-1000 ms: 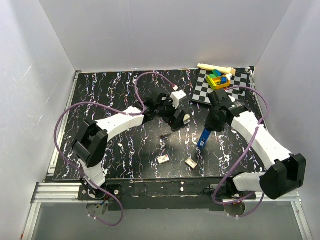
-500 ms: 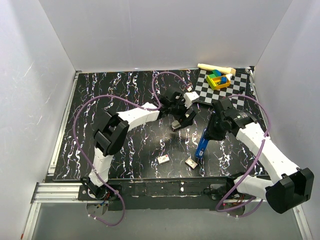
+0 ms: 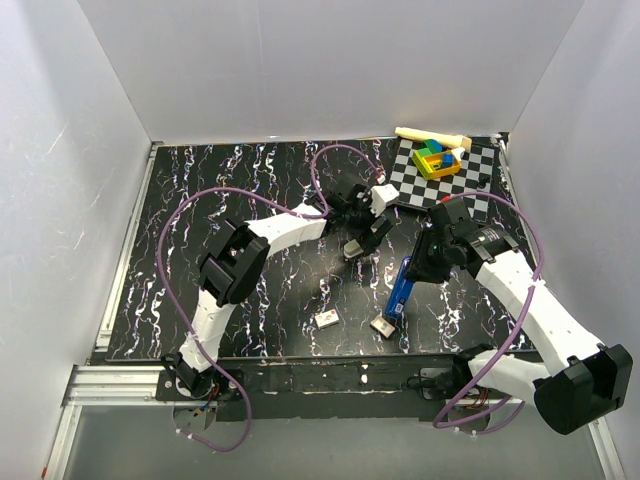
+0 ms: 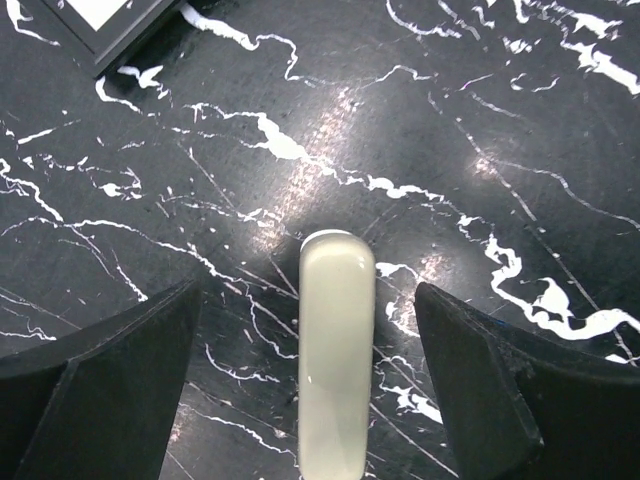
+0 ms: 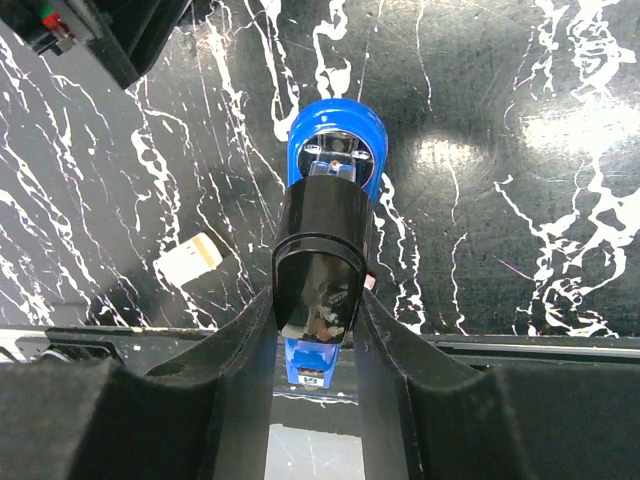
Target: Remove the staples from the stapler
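My right gripper (image 3: 420, 266) (image 5: 318, 335) is shut on the stapler (image 3: 397, 293) (image 5: 334, 150), a slim blue one with a glossy black upper part, held tilted above the black marbled table (image 3: 230, 190). Its blue nose points down at the table, and its rear end pokes out between my fingers. My left gripper (image 3: 366, 236) (image 4: 306, 295) stands open over a pale rounded bar (image 4: 336, 340) (image 3: 356, 248) lying on the table. The bar sits midway between the fingers (image 4: 110, 370), touching neither.
Two small pale boxes (image 3: 326, 319) (image 3: 382, 325) lie near the table's front edge, one (image 5: 187, 262) also in the right wrist view. A checkered board (image 3: 468, 183) (image 4: 90, 35) at the back right carries coloured blocks (image 3: 436, 158) and a wooden piece (image 3: 430, 136).
The left arm has reached further right, and its gripper now sits over the pale bar. The right gripper has carried the stapler a little toward the front edge.
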### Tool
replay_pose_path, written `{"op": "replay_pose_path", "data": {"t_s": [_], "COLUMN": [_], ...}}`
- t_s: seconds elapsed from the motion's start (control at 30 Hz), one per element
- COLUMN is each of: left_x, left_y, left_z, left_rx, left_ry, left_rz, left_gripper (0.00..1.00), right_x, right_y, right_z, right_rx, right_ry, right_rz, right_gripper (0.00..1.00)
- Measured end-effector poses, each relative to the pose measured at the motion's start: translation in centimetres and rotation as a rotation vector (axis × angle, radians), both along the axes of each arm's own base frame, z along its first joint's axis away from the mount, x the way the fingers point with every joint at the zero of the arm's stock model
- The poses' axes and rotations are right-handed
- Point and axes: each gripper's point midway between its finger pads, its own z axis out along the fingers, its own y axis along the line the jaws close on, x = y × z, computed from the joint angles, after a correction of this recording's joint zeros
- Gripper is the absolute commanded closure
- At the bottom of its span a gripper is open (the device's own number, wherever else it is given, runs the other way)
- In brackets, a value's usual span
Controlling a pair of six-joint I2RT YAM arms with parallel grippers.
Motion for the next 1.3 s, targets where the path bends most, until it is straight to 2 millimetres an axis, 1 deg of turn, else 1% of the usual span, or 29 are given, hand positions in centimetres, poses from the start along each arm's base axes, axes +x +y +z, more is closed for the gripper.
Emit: {"op": "replay_pose_path", "data": {"t_s": [0.13,0.2,0.33,0.47,0.57,0.6,0.7,0.83,0.87,0.9,1.0,1.07,1.13,1.2,1.3], "left_x": [0.3,0.2,0.2,0.2,0.4,0.4,0.8,1.8,2.1,2.3,3.0,3.3,3.8,4.4,4.7], "left_y": [0.3,0.5,0.7,0.7,0.8,0.9,1.2,2.1,2.5,2.9,4.6,6.5,8.8,11.3,15.1], "left_z": [-0.9,-1.4,-1.8,-1.8,-1.8,-1.8,-1.9,-1.9,-1.9,-1.8,-1.4,-0.9,-0.1,0.8,2.3], "left_rx": [0.024,0.036,0.047,0.044,0.049,0.052,0.071,0.112,0.124,0.136,0.166,0.169,0.165,0.155,0.141], "left_ry": [0.0,0.006,0.012,0.019,0.015,0.012,-0.008,-0.045,-0.053,-0.058,-0.063,-0.047,-0.029,-0.016,0.0], "left_rz": [0.016,0.022,0.026,0.033,0.048,0.055,0.083,0.145,0.166,0.183,0.257,0.312,0.375,0.441,0.528], "left_gripper": [0.19,0.26,0.45,0.59,0.72,0.81,1.0,1.0,1.0,1.0,1.0,1.0,1.0,1.0,1.0], "right_x": [-0.1,-0.1,-0.2,-0.2,-0.3,-0.3,-0.3,0.2,0.6,1.0,2.5,3.8,5.3,6.7,8.7], "right_y": [0.3,0.4,0.4,0.5,0.6,0.6,0.8,1.0,1.1,1.3,2.0,2.4,3.1,3.8,5.1], "right_z": [0.1,0.1,0.1,-0.2,-0.3,-0.3,-0.4,-0.8,-0.4,-0.7,0.0,0.4,0.8,0.9,0.7], "right_rx": [0.017,0.02,0.024,0.028,0.03,0.033,0.037,0.02,0.022,0.013,0.011,0.006,0.002,-0.002,-0.012], "right_ry": [0.004,0.006,0.008,0.008,0.014,0.014,0.017,0.05,0.038,0.055,0.047,0.041,0.035,0.037,0.044], "right_rz": [0.009,0.011,0.013,0.015,0.017,0.018,0.022,0.026,0.031,0.034,0.042,0.046,0.052,0.059,0.069], "right_gripper": [0.99,0.99,0.99,0.99,0.99,0.99,0.99,0.99,0.99,0.99,0.99,0.99,0.99,0.99,0.99]}}
